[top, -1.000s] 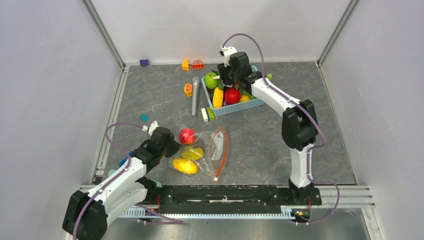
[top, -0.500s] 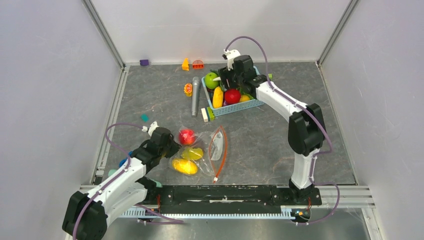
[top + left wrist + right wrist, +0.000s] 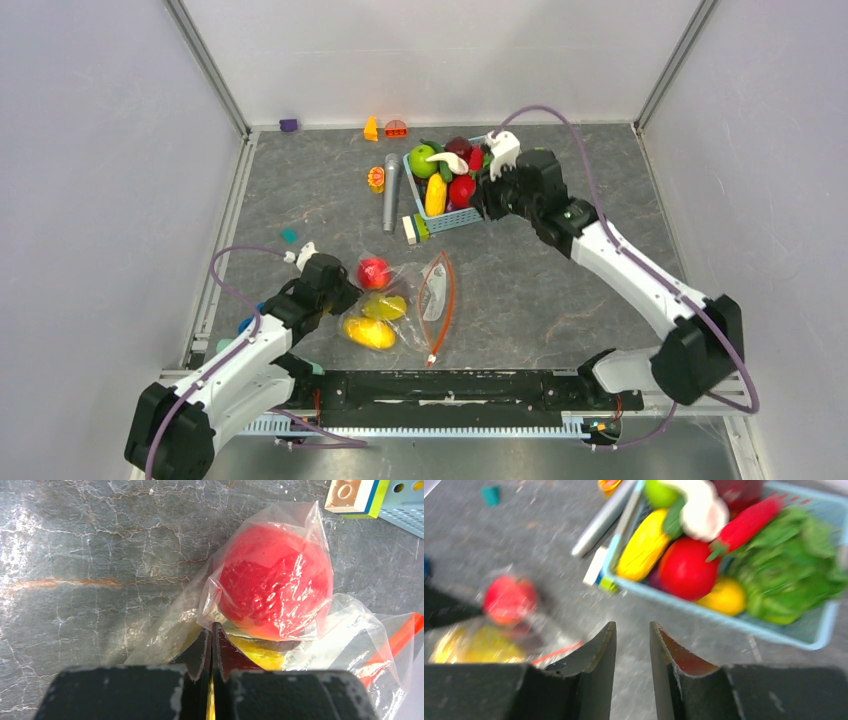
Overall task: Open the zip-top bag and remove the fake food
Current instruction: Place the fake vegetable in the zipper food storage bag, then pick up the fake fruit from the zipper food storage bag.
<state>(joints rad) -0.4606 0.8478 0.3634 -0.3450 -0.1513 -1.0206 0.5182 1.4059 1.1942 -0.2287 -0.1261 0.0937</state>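
As the overhead view showed, the zip-top bag (image 3: 415, 300) lay at my left side, fake food (image 3: 374, 271) inside. Left wrist: my left gripper (image 3: 212, 630) was clamped flat on the bag's film, evidently anchoring it. Right wrist: my right gripper (image 3: 632, 642) stood partly open, empty, near the basket (image 3: 724, 616).

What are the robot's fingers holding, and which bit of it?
The left fingers pinch the zip-top bag by its plain end, away from the zip strip. The right fingers hold nothing.
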